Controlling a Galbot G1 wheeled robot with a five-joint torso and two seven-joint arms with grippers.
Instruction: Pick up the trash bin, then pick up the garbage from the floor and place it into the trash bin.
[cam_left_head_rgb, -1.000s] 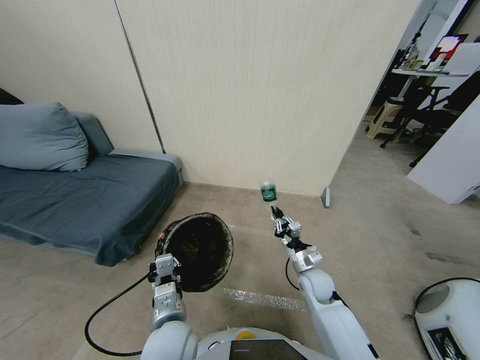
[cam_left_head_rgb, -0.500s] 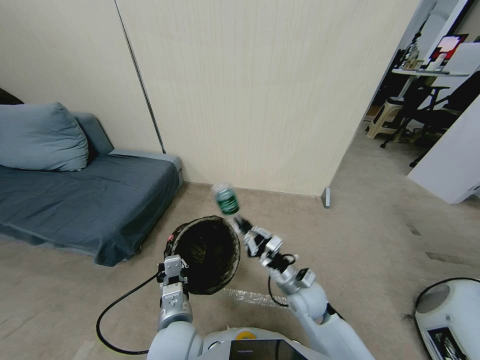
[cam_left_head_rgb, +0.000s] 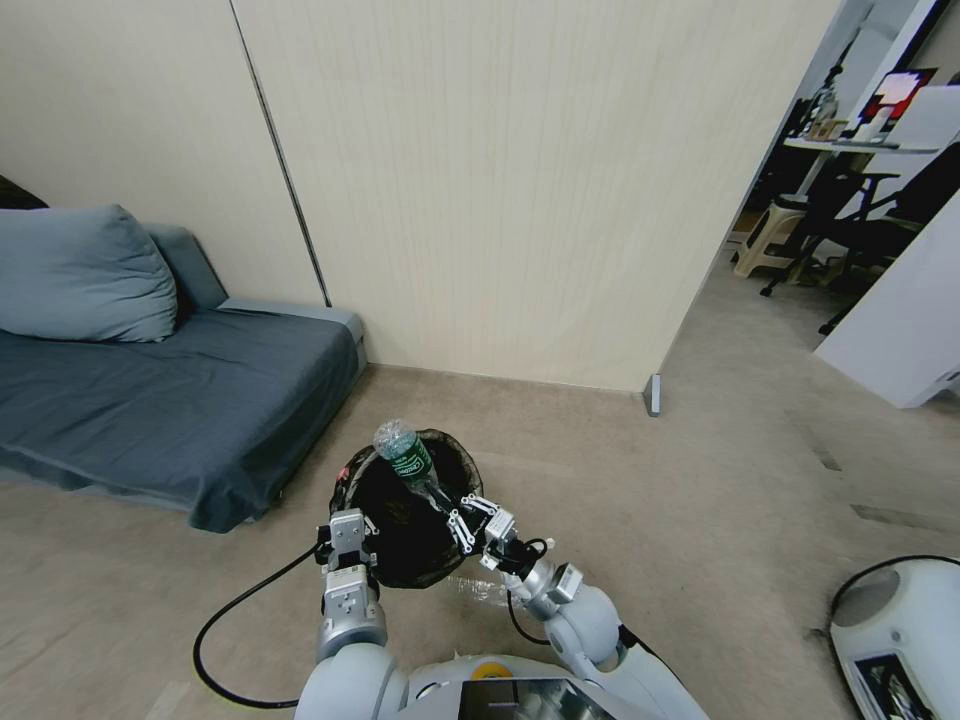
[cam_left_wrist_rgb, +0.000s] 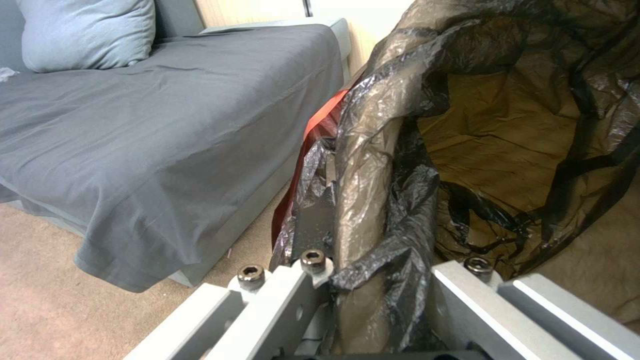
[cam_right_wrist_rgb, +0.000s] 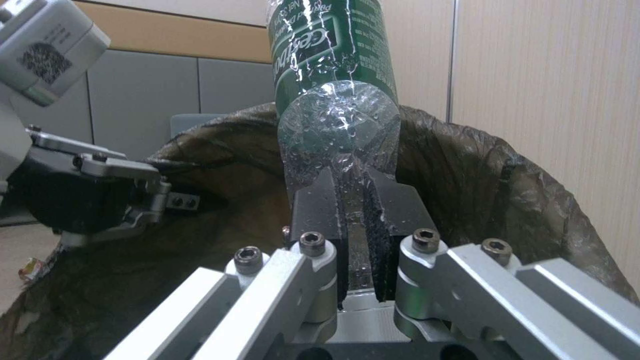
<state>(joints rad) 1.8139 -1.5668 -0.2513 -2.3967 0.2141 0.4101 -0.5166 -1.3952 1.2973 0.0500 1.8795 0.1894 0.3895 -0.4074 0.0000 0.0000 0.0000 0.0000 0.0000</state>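
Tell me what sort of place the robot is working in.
Probably a living room or lounge next to an office: a grey sofa with a cushion by the panelled wall, carpeted floor, and a desk through the doorway.

The left arm reaches forward, its gripper (cam_left_head_rgb: 345, 535) clamped on the bin (cam_left_head_rgb: 410, 505) rim. The right arm bends inward across the front, its gripper (cam_left_head_rgb: 450, 505) closed on the bottle (cam_left_head_rgb: 403, 455) neck, above the bin's mouth.

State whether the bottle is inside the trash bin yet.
Not yet: the bottle is held by the right gripper above the trash bin rim.
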